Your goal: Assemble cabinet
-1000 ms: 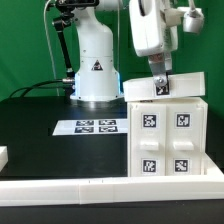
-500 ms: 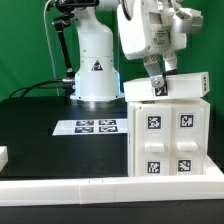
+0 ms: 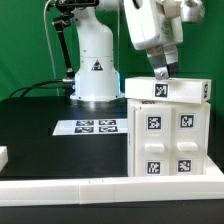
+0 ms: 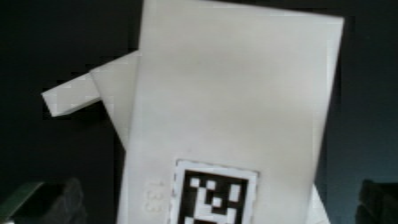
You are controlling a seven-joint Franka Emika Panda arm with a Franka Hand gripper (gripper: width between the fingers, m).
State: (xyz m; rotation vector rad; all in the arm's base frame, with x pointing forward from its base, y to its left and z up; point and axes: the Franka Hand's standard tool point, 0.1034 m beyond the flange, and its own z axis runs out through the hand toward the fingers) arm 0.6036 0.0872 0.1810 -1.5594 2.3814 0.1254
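The cabinet point(image 3: 168, 140) is a big white box at the exterior view's right, with two tall doors, each with two tags, facing the camera. A flat white panel point(image 3: 188, 90) with a tag lies across its top. My gripper point(image 3: 161, 73) hangs just above the panel's middle. In the wrist view the same panel point(image 4: 222, 100) fills the frame, its tag low down. My gripper point(image 4: 217, 205) is over the panel, and the dark fingertips are at its top face, not down around its sides. The jaws are open and hold nothing.
The white robot pedestal point(image 3: 97, 70) stands behind the marker board point(image 3: 93, 127) on the black table. A white rail point(image 3: 100, 188) runs along the front edge. A small white part point(image 3: 3, 156) lies at the exterior view's far left.
The gripper opened wider and rose a little. The panel now lies flat and reaches further to the exterior view's right.
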